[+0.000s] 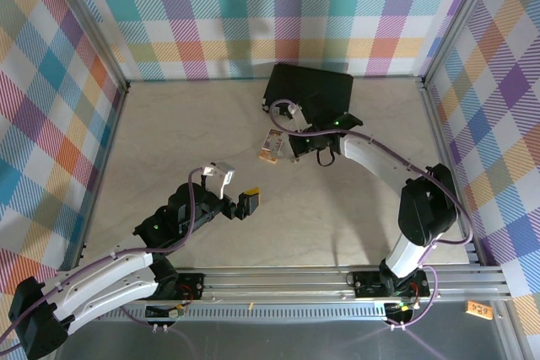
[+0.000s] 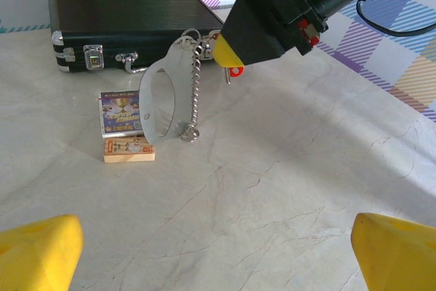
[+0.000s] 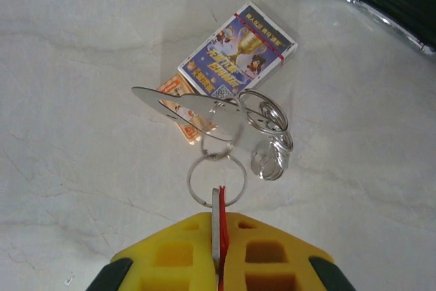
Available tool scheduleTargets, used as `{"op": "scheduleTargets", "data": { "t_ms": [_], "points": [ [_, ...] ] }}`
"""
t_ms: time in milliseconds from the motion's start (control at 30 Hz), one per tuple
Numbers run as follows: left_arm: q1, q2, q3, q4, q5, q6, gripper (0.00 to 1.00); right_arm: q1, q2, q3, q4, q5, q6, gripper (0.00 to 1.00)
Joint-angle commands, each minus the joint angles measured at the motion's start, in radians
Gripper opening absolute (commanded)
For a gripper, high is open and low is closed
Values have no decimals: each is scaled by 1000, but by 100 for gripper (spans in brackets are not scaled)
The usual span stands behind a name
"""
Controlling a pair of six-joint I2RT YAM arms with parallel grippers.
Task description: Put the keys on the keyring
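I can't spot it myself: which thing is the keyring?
Find the black case at the back. Just in front of it, the keyring dangles from the right gripper: a grey metal oval loop with a short chain, unlike the flat printed card nearby.

The case (image 1: 308,90) lies at the far edge of the surface (image 1: 169,141), right of its middle. Just before the case lies the card (image 2: 121,111), with a small block (image 2: 129,149) touching its near side. The keyring (image 2: 158,97) hangs just above them from the keys (image 3: 218,212) in the right hand (image 3: 219,230). The left hand (image 1: 236,187) is closer to the near edge, further left.
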Motion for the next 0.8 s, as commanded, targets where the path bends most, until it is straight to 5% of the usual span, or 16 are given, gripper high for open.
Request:
{"op": "scheduleTargets", "data": {
  "t_ms": [0,767],
  "points": [
    [-3,-7,-8,35,13,-15,100,-5,-57,-27,15,-39,32,0],
    [-3,-9,-16,43,13,-18,100,-3,-141,-309,97,-207,185,0]
  ]
}}
